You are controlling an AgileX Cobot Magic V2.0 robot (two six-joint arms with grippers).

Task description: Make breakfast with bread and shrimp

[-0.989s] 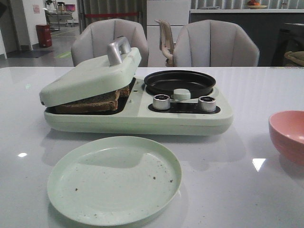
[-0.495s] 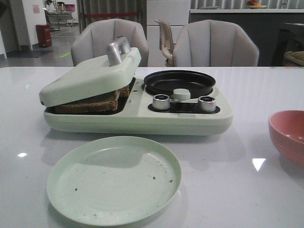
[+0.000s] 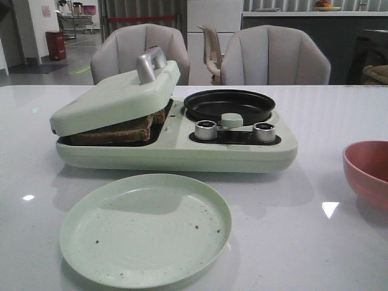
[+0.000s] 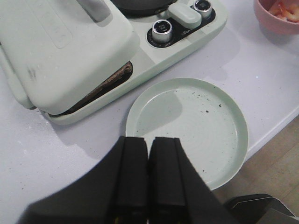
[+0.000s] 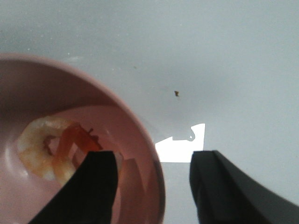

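1. A pale green breakfast-maker appliance (image 3: 176, 142) sits on the glossy white table (image 3: 303, 242). Its hinged lid with a silver handle (image 3: 115, 97) rests tilted on the dark-crusted slices of bread (image 3: 115, 130), which lie in the compartment at the appliance's 9 o'clock side.
2. At the appliance's 3 o'clock side is a round black pan (image 3: 229, 104), with two silver knobs (image 3: 206, 130) just in front of it.
3. A round pale green plate (image 3: 145, 229), speckled with crumbs, lies at 6 o'clock from the appliance.
4. A pink bowl (image 3: 367, 171) stands at the table's 3 o'clock edge; inside it lie the pink-orange and whitish shrimp (image 5: 51, 149).
5. The left hand (image 4: 148, 163) has its black fingers pressed together, holding nothing, above the plate's near rim.
6. The right hand (image 5: 152, 177) is partly open, one finger over the bowl's interior, the other outside the rim.
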